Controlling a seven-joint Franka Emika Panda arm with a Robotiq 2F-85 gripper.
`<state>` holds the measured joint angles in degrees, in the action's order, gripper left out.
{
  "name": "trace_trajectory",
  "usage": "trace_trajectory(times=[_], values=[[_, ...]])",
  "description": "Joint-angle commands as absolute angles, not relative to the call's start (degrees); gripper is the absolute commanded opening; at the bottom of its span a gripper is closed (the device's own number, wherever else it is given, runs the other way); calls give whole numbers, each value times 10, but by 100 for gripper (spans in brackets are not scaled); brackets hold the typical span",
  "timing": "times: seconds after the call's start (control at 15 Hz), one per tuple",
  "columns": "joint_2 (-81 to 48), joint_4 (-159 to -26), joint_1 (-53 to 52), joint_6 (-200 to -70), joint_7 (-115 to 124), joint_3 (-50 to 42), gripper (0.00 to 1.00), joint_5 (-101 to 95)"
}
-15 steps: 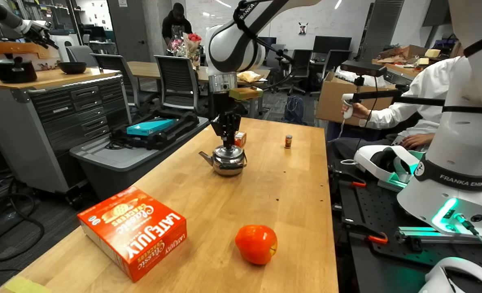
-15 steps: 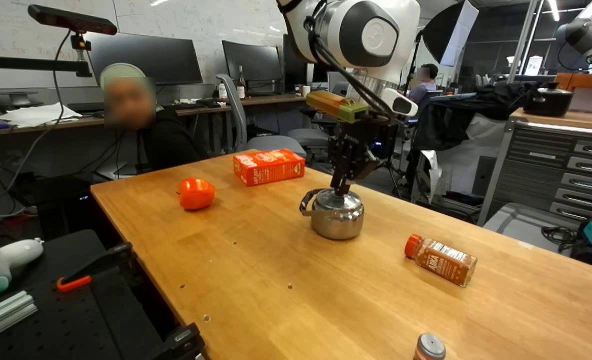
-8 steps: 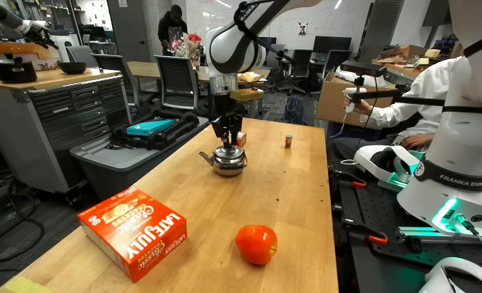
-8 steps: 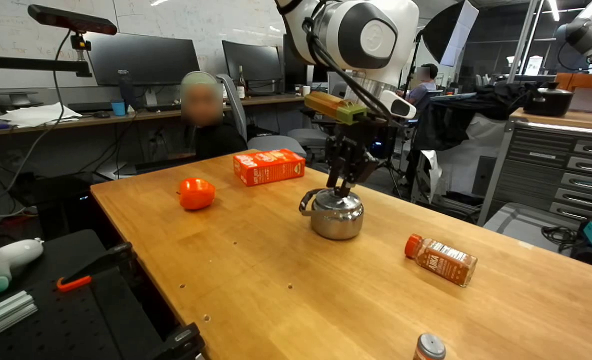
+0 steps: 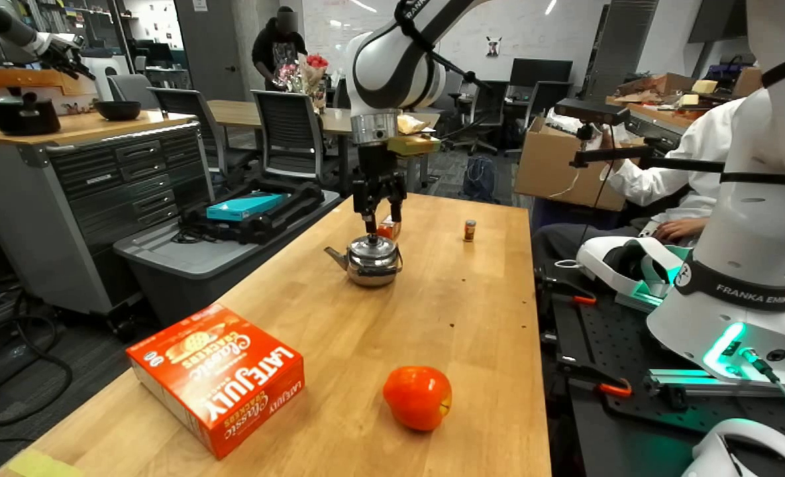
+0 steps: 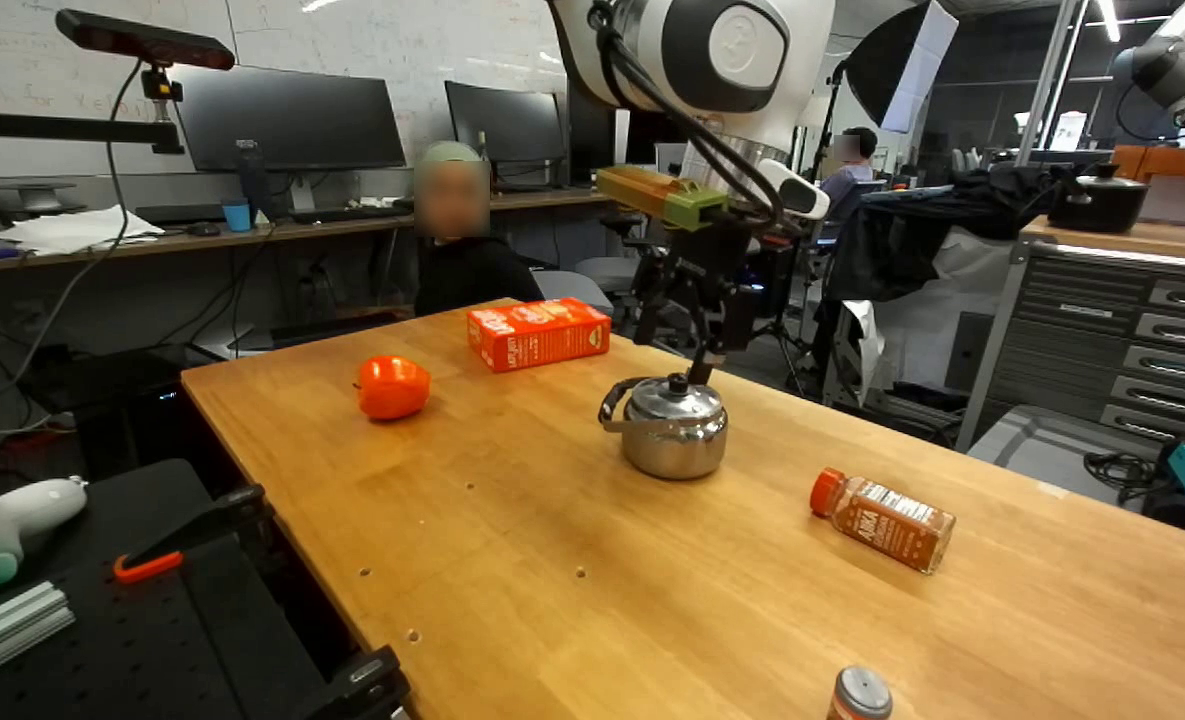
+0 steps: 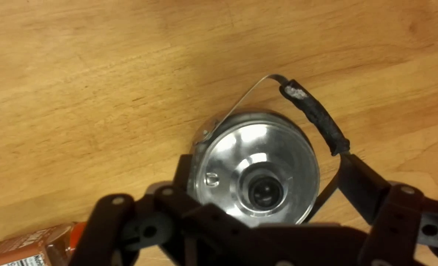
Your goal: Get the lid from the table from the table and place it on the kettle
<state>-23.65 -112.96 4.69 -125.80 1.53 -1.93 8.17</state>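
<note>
Covering the kettle (image 6: 674, 450): the lid (image 7: 255, 162), seen level on top in both exterior views; whether its rim is fully seated cannot be made out.
Fingers (image 7: 183, 171): spread wide on the gripper (image 7: 265, 160), nothing pinched between them; in the wrist view they are set to either side of the lid's knob (image 7: 265, 193), and contact with lid or handle (image 7: 316, 114) cannot be judged.
Lid's feel: expected to be light, stiff and slick, as thin polished metal; more likely to be dented or skidded than broken.
Lid's hold: best taken at the dark knob, from straight above; by the smooth sloping disc little grip would be offered.
Handle: folded to one side; its end is overlapped by one fingertip as seen from above, so a snag is to be guarded against when the gripper is raised.
Lid's placing: judged all but done, with only a clean withdrawal called for.
Table (image 6: 502, 530): pale wood, flat, marked with small dark holes (image 6: 580, 573); a cracker box (image 5: 216, 381), a red-orange fruit (image 5: 418, 397) and a spice bottle (image 6: 887, 522) laid on its side are set apart from the kettle.
Room: a grey workbench with drawers (image 5: 134, 179), monitors (image 6: 292, 118) and chairs (image 5: 293, 132) are seen around; behind the arm's base (image 5: 736, 265), a seated person in white (image 5: 707, 129) is partly hidden.
</note>
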Motion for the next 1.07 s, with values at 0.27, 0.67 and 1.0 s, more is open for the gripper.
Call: trace_trajectory(times=[0.27,0.67,1.0], values=[[-73,-1300,45,-1298,-32,-32,100,28],[45,-1435,52,-1399,-54,-43,100,-57],[111,-1497,56,-1401,-116,-60,100,-38]])
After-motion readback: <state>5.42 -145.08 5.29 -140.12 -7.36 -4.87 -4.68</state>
